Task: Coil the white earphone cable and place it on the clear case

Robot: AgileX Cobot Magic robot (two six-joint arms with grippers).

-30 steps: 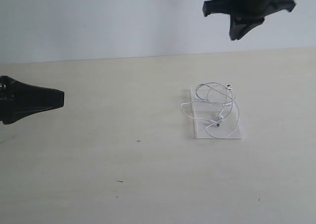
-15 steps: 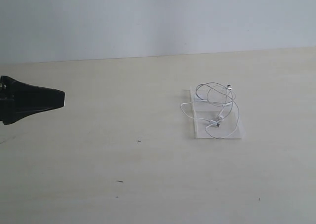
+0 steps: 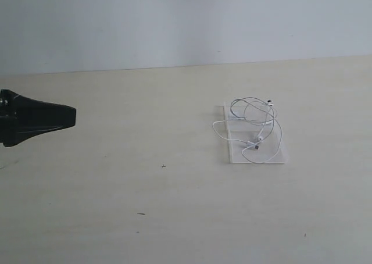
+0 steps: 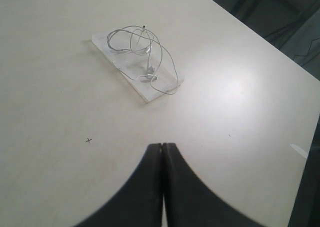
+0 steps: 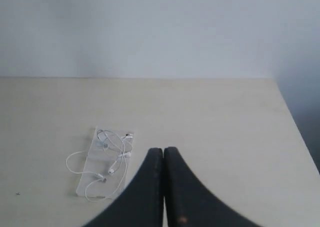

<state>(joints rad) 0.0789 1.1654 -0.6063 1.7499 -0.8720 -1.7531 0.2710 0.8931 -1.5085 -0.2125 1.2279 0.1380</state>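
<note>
The white earphone cable [image 3: 256, 123] lies in loose loops on the clear case [image 3: 276, 154], right of the table's middle; one loop hangs off the case's left edge. Both also show in the left wrist view, cable [image 4: 162, 59] on case [image 4: 102, 42], and in the right wrist view, cable [image 5: 120, 157] on case [image 5: 89, 179]. My left gripper [image 3: 74, 116] hovers at the far left, well away from the case, its black jaws pressed together and empty [image 4: 163, 145]. My right gripper [image 5: 163, 149] is shut and empty, high above the table; the exterior view does not show it.
The pale wooden table [image 3: 174, 217] ends at a grey wall [image 3: 174, 25] behind. Small dark specks mark the tabletop [image 3: 163, 166]. In the left wrist view the table's edge [image 4: 260, 37] drops to a dark floor area.
The right gripper, seen at the top right one second ago, has risen out of the exterior view. The left gripper, cable and case have not moved.
</note>
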